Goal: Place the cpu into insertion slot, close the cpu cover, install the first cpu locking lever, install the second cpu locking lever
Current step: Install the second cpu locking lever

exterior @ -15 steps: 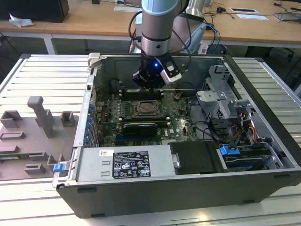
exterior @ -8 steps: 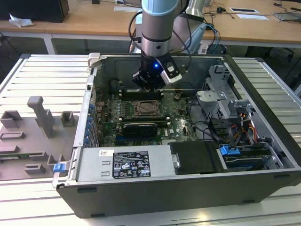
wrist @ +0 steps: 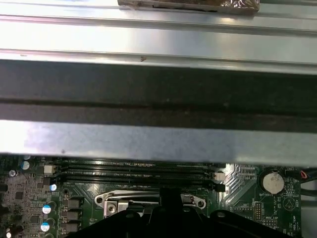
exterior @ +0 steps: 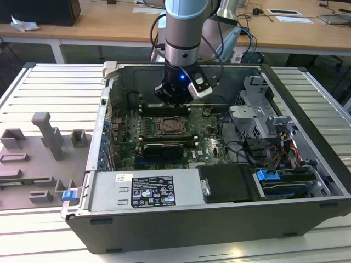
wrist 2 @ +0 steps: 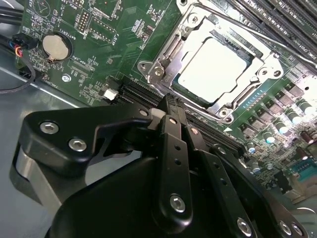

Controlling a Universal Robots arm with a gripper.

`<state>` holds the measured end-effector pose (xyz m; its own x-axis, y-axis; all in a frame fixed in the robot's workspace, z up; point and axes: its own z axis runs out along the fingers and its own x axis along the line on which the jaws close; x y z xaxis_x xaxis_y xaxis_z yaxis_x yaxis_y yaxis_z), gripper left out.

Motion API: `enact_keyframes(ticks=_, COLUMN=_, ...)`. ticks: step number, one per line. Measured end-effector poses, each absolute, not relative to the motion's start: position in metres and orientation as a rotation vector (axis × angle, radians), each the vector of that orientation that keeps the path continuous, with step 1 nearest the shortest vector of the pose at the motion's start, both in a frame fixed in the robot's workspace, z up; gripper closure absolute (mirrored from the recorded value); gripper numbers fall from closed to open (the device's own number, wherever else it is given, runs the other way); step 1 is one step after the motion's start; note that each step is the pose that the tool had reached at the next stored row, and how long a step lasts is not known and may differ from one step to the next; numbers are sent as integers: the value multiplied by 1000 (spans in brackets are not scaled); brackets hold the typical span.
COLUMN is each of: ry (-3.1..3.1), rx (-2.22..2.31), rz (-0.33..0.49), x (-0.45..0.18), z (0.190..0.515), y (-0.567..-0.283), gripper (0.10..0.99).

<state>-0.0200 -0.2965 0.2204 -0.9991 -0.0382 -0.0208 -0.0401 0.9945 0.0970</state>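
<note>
One chip seated, frame down

One cpu (wrist 2: 214,69) lies in the insertion slot (wrist 2: 171,52) with the cpu cover (wrist 2: 237,101) apparently lowered around it. Fingers pressed together, empty, the gripper (wrist 2: 171,106) hovers just beside.

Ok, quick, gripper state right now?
Gripper: shut, holding nothing, hanging above the motherboard beside the cpu, which sits in the insertion slot.

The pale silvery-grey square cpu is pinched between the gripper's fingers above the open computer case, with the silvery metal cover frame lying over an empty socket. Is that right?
Not quite. The pale silvery-grey square cpu already sits in the socket, framed by the silvery metal cover frame, as the second wrist view shows. The gripper holds nothing and hangs above the open computer case, its black fingers pressed together.
</note>
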Motion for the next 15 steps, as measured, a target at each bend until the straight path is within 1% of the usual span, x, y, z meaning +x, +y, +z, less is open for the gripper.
enact_keyframes(ticks=15, ry=3118, rx=-61, rz=152, x=-20, z=220, y=-300, gripper=980)
